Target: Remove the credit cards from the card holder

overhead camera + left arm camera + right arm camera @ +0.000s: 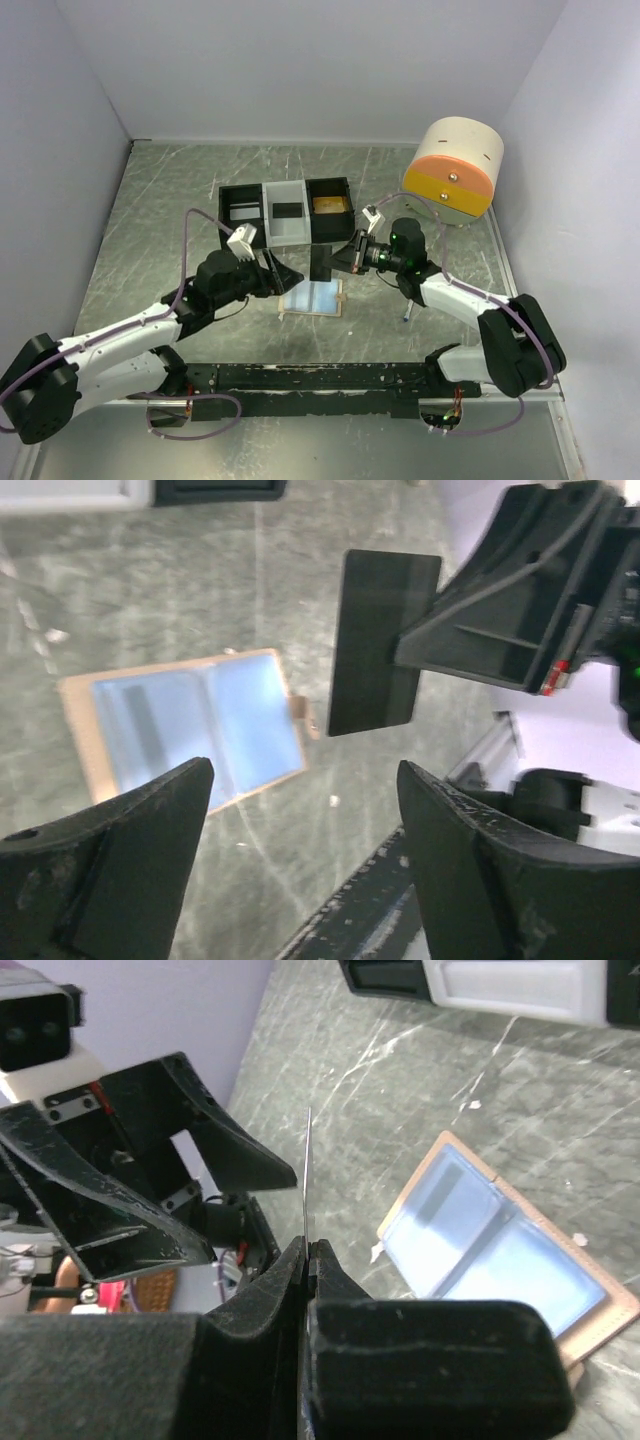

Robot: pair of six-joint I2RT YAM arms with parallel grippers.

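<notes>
The card holder (314,298) lies open on the table, tan outside and pale blue inside; it also shows in the left wrist view (195,723) and the right wrist view (495,1248). My right gripper (343,255) is shut on a black credit card (321,262) and holds it above the table, just right of and above the holder. The card shows face-on in the left wrist view (381,640) and edge-on between my right gripper's jaws (308,1243) in the right wrist view (307,1175). My left gripper (283,275) is open and empty, close to the holder's left edge.
A three-compartment black-and-white tray (287,211) stands behind the holder, with a card-like item in each compartment. A cream and orange cylinder (453,171) stands at the back right. A small white and blue pen-like object (407,313) lies by the right arm.
</notes>
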